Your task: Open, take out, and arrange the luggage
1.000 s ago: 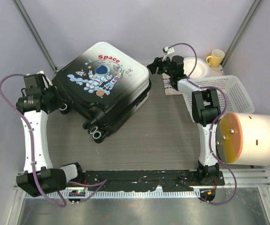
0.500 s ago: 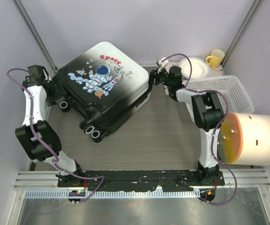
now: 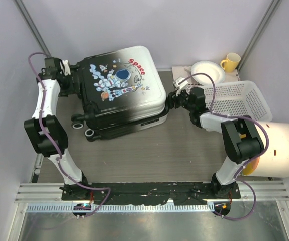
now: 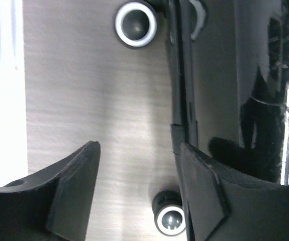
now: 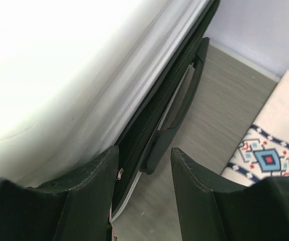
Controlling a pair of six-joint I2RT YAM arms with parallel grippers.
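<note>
Top external view: a grey wood-grain tabletop (image 3: 184, 150) carries everything, and the largest thing on it is the luggage (image 3: 121, 95) — a hard-shell suitcase lying flat and closed at rear centre-left, astronaut print and red "Space" facing up, its shell running from black on the left to white on the right. Two of its wheels (image 3: 89, 133) stick out at the front-left corner.

At the right edge lies a big white drum (image 3: 282, 150) on its side, with a white slatted basket (image 3: 255, 88) just behind it. The right arm's elbow partly covers both.

The left arm reaches up the left side, and the left pincer (image 3: 74, 83) sits at the suitcase's black left edge. The left wrist view shows that pincer (image 4: 139, 150) released: fingers apart, bare tabletop between them, one finger right alongside the dark shell (image 4: 234, 75), wheels (image 4: 135, 23) near it.

The right pincer (image 3: 170, 100) is at the suitcase's right side, by the seam. From the right wrist, it (image 5: 144, 153) is also released — fingers spread, with the zip line and a dark side handle (image 5: 177, 110) just beyond the tips, the white shell (image 5: 59, 75) filling the left.

Behind the basket sit a white plate (image 3: 206, 70), a patterned cloth (image 3: 180, 74) and a small yellow mug (image 3: 230, 62).
</note>
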